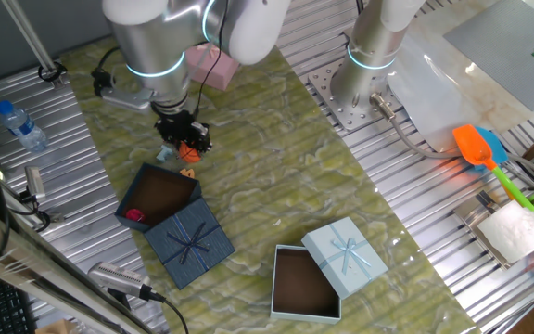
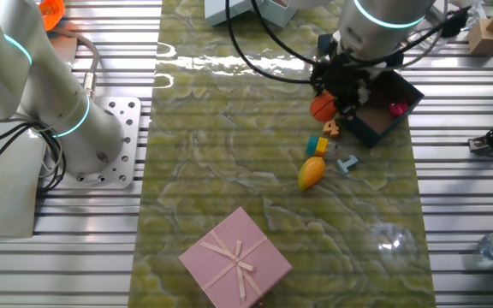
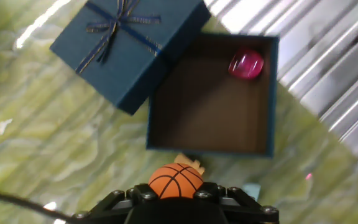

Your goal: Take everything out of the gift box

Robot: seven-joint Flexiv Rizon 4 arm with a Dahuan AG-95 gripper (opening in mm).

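Note:
The navy gift box (image 3: 157,99) lies open on the green mat, its bowed lid (image 3: 129,37) leaning on one edge; it also shows in one fixed view (image 1: 130,199) and in the other fixed view (image 2: 400,94). A pink-red toy (image 3: 247,65) lies in a corner of the box (image 1: 135,215). My gripper (image 3: 175,186) is shut on a small orange basketball (image 3: 174,178) just outside the box wall, above the mat (image 1: 187,148) (image 2: 322,106). On the mat by it lie a yellow-orange oval toy (image 2: 311,172), a yellow-teal piece (image 2: 317,145), a small orange piece (image 2: 331,128) and a teal piece (image 2: 347,162).
A light blue box (image 1: 286,301) with brown inside and its lid (image 1: 345,254) sits further along the mat. A pink box (image 2: 234,259) lies at the other end. A second arm's base (image 1: 371,57) stands by the mat. A water bottle (image 1: 19,124) lies on the slatted table.

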